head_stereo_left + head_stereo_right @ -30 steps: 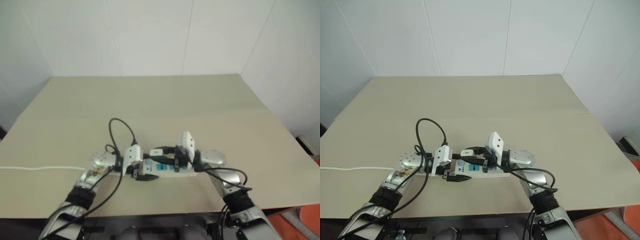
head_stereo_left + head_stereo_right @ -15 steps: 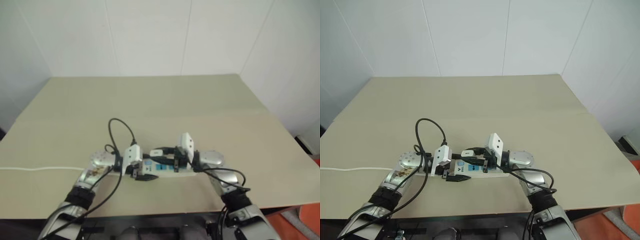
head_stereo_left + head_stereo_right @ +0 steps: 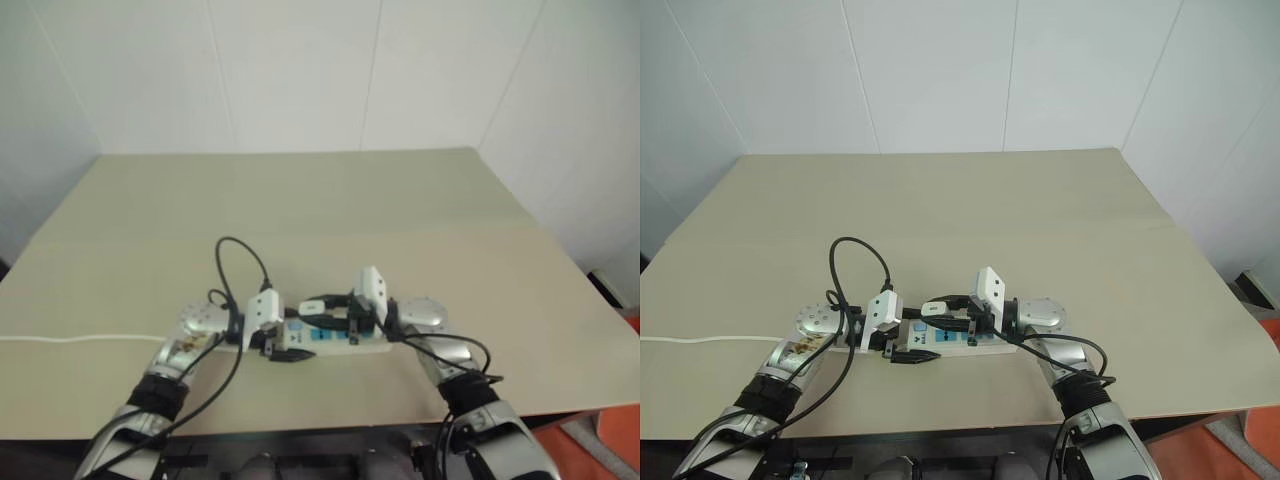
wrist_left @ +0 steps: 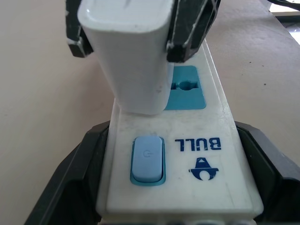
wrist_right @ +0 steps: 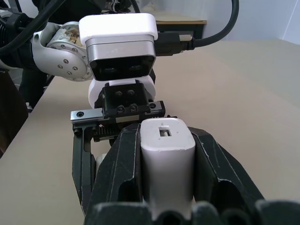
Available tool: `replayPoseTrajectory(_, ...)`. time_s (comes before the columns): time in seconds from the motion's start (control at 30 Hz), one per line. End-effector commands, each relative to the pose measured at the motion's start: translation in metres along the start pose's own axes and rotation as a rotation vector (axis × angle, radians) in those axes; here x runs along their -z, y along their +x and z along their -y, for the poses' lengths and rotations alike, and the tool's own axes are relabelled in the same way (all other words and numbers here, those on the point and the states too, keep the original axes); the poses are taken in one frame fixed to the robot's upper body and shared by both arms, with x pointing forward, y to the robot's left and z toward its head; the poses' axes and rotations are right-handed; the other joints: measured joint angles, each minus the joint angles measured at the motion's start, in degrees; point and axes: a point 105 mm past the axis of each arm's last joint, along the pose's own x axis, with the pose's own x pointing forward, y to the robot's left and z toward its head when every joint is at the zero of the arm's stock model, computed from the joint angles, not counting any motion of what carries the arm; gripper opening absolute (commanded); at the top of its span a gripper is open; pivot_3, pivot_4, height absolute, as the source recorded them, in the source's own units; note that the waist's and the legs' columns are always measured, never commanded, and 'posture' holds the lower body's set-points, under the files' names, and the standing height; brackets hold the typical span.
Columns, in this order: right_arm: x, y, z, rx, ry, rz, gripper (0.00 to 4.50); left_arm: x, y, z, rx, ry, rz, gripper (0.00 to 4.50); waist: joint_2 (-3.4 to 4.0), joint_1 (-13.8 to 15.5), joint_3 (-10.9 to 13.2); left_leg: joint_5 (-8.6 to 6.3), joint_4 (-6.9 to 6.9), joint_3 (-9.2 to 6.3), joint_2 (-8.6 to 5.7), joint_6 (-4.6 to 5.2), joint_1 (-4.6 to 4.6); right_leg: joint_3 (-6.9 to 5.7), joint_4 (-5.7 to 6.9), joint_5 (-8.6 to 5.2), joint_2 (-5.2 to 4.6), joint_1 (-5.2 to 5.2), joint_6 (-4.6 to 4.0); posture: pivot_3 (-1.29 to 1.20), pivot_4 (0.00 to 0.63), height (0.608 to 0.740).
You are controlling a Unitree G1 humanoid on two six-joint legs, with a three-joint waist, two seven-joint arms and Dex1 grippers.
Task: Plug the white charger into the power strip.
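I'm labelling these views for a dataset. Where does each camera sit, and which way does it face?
Left and right eye views: on the head, looking forward and down at the table; both arms show, meeting over the power strip.
Left wrist view: on the left arm, looking along the power strip's switch end; the left gripper grips its sides.
Right wrist view: on the right arm, facing the left gripper; the right gripper is shut on the white charger.
Shared: the wrist views both show the white charger in the right gripper's fingers.
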Motion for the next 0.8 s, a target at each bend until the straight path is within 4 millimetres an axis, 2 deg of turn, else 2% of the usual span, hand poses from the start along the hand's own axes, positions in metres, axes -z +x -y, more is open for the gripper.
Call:
replayPoseTrajectory(0.03, 0.016, -0.025, 0.013, 0.069, 0.025, -0.086, 1.13, 0.020, -0.008, 0.011, 0.032, -0.036, -0.087, 3.32, 0.00, 0.1, 0.0, 0.00, 0.00, 0.00, 0.00, 0.00, 0.00, 0.00, 0.00, 0.00, 0.00, 0.00, 0.00, 0.00, 0.150, 0.740)
replayPoseTrajectory(0.27, 0.022, -0.040, 0.022, 0.101, 0.025, -0.128, 1.13, 0.020, -0.009, 0.012, 0.025, -0.036, -0.089, 3.32, 0.00, 0.2, 0.0, 0.00, 0.00, 0.00, 0.00, 0.00, 0.00, 0.00, -0.01, 0.05, -0.01, 0.01, -0.08, 0.00, 0.150, 0.740)
replayPoseTrajectory(0.8, 0.036, -0.070, 0.029, 0.121, 0.030, -0.227, 1.13, 0.020, -0.010, 0.011, 0.014, -0.034, -0.090, 3.32, -0.02, 0.2, 0.0, 0.00, 0.01, 0.00, -0.01, 0.00, 0.02, 0.00, -0.01, 0.04, -0.01, 0.05, -0.08, 0.00, 0.150, 0.740)
